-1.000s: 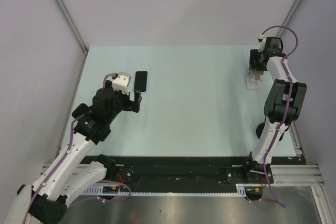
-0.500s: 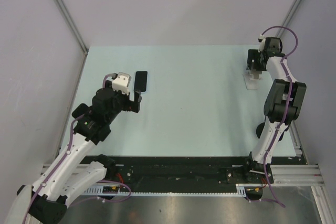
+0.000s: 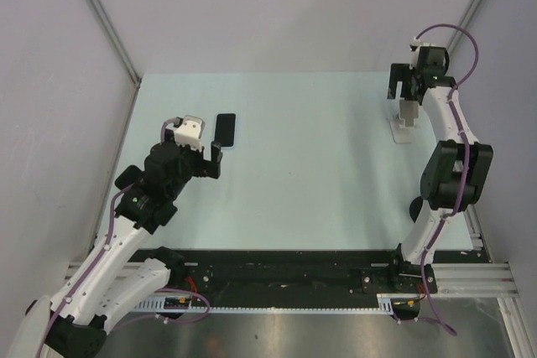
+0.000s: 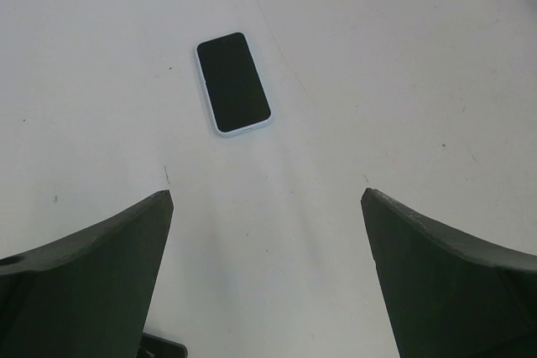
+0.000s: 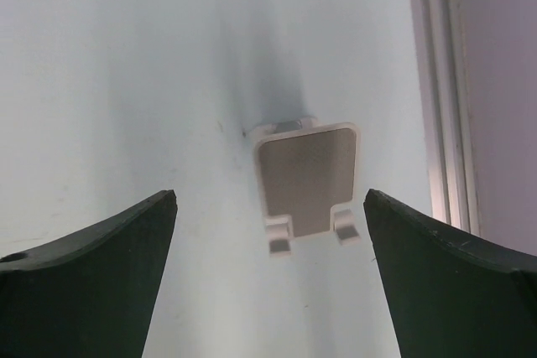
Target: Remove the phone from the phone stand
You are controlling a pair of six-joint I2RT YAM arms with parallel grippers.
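Phone (image 4: pixel 233 84) flat on bench (image 3: pixel 319 165), left tool (image 4: pixel 267 199) wide open, empty, near it, right tool (image 5: pixel 270 197) wide open, empty, over stand (image 5: pixel 307 184)

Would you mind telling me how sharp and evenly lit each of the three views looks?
Top external: soft, even light, all sharp. Left wrist: phone crisp, table washed out near white, left hand's fingers dark and soft-edged. Right wrist: dark soft shadow above the phone stand, right hand's fingers dark too.
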